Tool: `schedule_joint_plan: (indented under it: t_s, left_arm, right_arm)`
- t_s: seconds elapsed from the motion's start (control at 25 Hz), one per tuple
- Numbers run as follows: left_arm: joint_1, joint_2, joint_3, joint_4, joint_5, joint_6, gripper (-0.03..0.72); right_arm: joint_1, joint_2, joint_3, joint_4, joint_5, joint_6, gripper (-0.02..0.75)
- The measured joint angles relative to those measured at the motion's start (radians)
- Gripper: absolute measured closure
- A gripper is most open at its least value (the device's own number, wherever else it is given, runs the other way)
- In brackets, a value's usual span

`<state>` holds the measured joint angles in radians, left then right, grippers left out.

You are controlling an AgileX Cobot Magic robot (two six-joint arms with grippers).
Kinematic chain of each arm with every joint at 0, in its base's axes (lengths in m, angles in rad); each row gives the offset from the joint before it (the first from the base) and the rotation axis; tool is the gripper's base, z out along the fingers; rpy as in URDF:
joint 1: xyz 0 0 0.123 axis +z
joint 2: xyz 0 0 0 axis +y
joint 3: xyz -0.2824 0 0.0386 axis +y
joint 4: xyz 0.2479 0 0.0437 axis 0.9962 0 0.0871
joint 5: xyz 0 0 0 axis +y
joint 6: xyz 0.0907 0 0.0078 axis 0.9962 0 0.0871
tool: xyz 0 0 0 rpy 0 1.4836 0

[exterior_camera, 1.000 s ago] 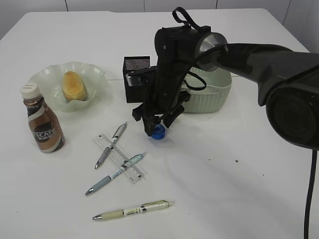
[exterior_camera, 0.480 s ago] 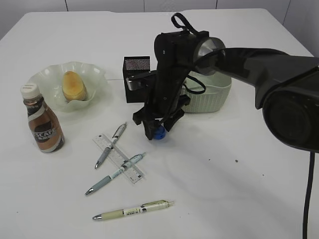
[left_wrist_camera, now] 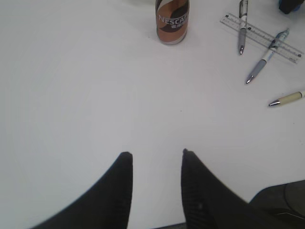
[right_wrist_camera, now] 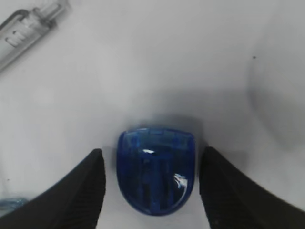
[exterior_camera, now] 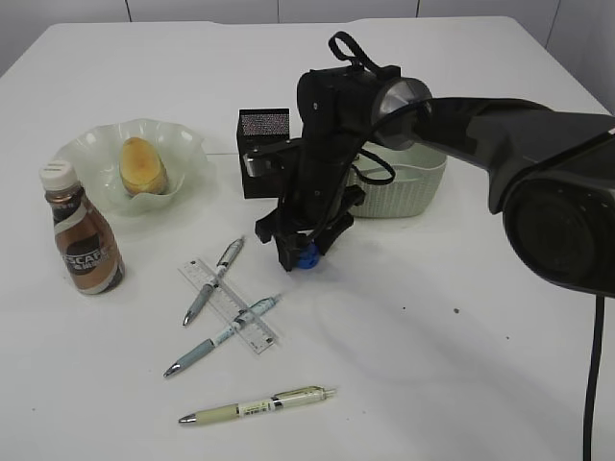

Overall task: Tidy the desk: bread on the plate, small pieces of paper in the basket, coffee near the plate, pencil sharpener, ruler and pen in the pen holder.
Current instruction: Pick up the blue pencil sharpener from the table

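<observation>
white and matte, the table (exterior_camera: pixel 461 375) ran smooth under everything, with a few dark specks near its right side. the right gripper (exterior_camera: pixel 306 248), black and angular, hung low over the middle of it, fingers (right_wrist_camera: pixel 81 191) spread with a gap on either side of the pencil sharpener (right_wrist_camera: pixel 156 172), a rounded, translucent blue plastic piece with glints on its shell; whether the pads touched it could not be told. in the exterior view the sharpener (exterior_camera: pixel 307 255) showed as a small blue dome between the fingertips.

behind the gripper stood a black box-shaped pen holder (exterior_camera: pixel 261 134) with a mesh-textured face, its inside not visible. beside it sat one pale green basket (exterior_camera: pixel 413 187) with a woven-looking wall, its contents hidden by the arm. one frosted, wavy-edged glass plate (exterior_camera: pixel 183 149) held a single golden, oval piece of bread (exterior_camera: pixel 141 164). just in front of the plate stood one coffee bottle (exterior_camera: pixel 82 240), brown, curved, with a white cap.

three pens lay on the table: a grey pen (exterior_camera: pixel 213 280) lay across a clear plastic ruler (exterior_camera: pixel 231 305), a bluish clear pen (exterior_camera: pixel 221 335) also crossed it, and a cream-coloured pen (exterior_camera: pixel 258 405) lay apart, nearest the camera.

the left gripper (left_wrist_camera: pixel 155 157) hovered over bare table, its two dark tapered fingers (left_wrist_camera: pixel 116 191) apart and holding nothing.
</observation>
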<state>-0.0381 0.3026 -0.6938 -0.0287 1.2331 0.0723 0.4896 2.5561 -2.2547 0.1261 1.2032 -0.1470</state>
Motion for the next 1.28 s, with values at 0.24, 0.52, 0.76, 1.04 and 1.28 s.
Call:
schedule_joint_plan:
  t_s: [0.24, 0.52, 0.76, 1.04, 1.28]
  left_arm:
    - [0.000, 0.000, 0.000, 0.000, 0.000, 0.000, 0.435]
    - [0.000, 0.000, 0.000, 0.000, 0.000, 0.002, 0.435]
    - [0.000, 0.000, 0.000, 0.000, 0.000, 0.002, 0.435]
    - [0.000, 0.000, 0.000, 0.000, 0.000, 0.002, 0.435]
    - [0.000, 0.000, 0.000, 0.000, 0.000, 0.002, 0.435]
  right_arm:
    - [0.000, 0.000, 0.000, 0.000, -0.017, 0.000, 0.277]
    - [0.000, 0.002, 0.000, 0.000, -0.022, 0.000, 0.277]
    - [0.000, 0.002, 0.000, 0.000, -0.026, -0.004, 0.278]
    - [0.000, 0.002, 0.000, 0.000, -0.028, -0.004, 0.381]
    - [0.000, 0.002, 0.000, 0.000, -0.028, -0.004, 0.428]
